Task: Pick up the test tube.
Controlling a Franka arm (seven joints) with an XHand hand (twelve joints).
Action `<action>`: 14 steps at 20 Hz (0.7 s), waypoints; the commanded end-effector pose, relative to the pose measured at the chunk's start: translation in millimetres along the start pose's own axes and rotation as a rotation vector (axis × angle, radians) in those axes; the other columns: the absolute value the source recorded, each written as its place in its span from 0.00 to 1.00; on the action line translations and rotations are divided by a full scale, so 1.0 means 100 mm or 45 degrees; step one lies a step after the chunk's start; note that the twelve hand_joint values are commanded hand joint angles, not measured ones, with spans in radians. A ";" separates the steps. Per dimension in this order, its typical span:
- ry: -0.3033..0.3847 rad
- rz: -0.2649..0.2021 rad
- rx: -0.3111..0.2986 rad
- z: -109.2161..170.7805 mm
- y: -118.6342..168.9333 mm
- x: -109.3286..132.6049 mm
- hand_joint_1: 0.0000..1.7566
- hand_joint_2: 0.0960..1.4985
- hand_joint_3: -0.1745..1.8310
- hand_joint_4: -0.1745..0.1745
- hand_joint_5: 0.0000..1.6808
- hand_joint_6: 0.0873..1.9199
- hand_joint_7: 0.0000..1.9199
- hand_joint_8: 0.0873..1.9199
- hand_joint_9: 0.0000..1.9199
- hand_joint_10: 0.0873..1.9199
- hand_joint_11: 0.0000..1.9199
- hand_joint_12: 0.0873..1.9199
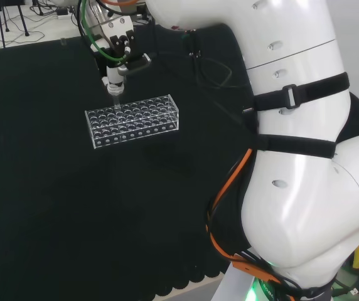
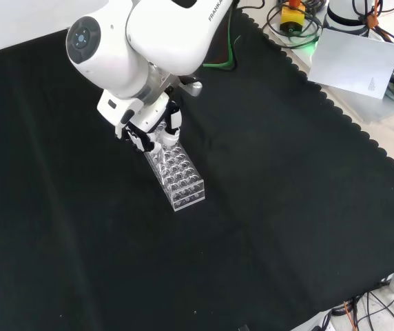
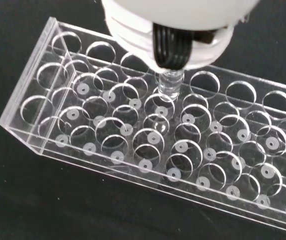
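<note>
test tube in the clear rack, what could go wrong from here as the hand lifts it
The test tube stands in a hole of the clear rack, with the hand closed around its top. If the lift is not straight up, the tube could bind in the hole and drag or tip the rack, which looks light and rests loose on the black cloth. The tube is smooth clear glass or plastic, so it might also slip from the fingers.
</note>
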State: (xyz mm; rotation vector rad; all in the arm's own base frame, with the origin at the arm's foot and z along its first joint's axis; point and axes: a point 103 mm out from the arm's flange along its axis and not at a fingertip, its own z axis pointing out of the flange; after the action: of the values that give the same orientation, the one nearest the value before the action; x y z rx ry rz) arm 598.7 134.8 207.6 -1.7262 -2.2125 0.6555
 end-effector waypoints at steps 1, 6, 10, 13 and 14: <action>0.022 -0.015 0.000 -0.13 -0.02 0.00 0.81 0.39 0.40 0.00 0.76 0.28 0.71 0.39 0.71 0.09 0.40 0.62; 0.038 -0.019 0.019 -0.24 -0.04 -0.03 0.81 0.38 0.41 0.00 0.76 0.28 0.71 0.38 0.72 0.08 0.40 0.62; 0.061 -0.010 0.020 -0.30 -0.08 -0.09 0.81 0.38 0.41 0.00 0.77 0.28 0.71 0.38 0.72 0.08 0.39 0.62; 0.091 -0.003 0.020 -0.34 -0.13 -0.14 0.81 0.38 0.41 0.00 0.77 0.28 0.71 0.38 0.73 0.08 0.39 0.62; 0.101 -0.002 0.020 -0.36 -0.14 -0.15 0.81 0.38 0.41 0.00 0.77 0.28 0.71 0.38 0.73 0.08 0.39 0.62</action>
State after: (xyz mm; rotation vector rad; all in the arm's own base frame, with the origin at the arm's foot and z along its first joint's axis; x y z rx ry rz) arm 608.2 129.6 239.3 -1.7106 -2.1713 0.6168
